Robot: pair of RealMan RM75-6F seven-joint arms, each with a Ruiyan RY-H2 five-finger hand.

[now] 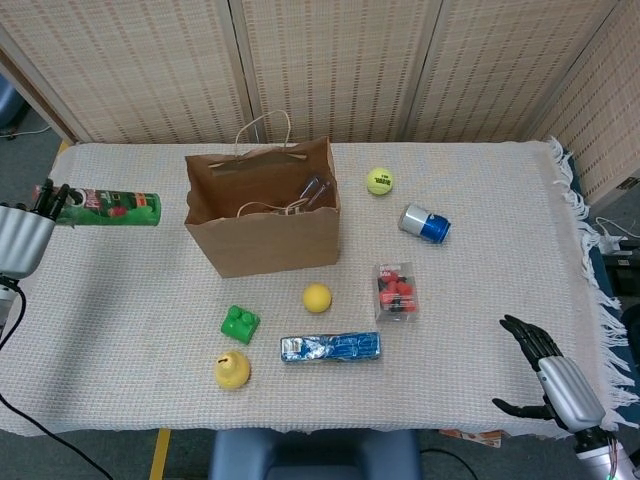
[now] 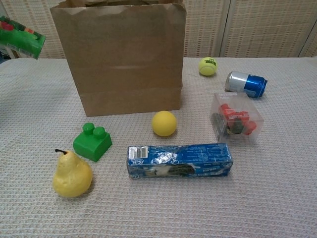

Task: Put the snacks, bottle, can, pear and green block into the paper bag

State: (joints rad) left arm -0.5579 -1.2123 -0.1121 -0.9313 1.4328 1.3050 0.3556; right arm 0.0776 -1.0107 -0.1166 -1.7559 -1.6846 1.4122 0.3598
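My left hand (image 1: 22, 232) holds a green snack tube (image 1: 112, 208) in the air, lying sideways to the left of the open paper bag (image 1: 262, 238); the tube's end shows in the chest view (image 2: 21, 37) at top left. A clear bottle (image 1: 316, 190) lies inside the bag. On the cloth lie the green block (image 1: 240, 324), the yellow pear (image 1: 232, 370), the blue snack pack (image 1: 330, 347), the clear snack box (image 1: 396, 290) and the blue can (image 1: 425, 223). My right hand (image 1: 548, 376) hovers open at the table's front right edge.
A yellow ball (image 1: 317, 297) sits in front of the bag and a tennis ball (image 1: 379, 180) lies behind the can. The table has a fringed cloth edge (image 1: 585, 230) on the right. Wicker screens stand behind.
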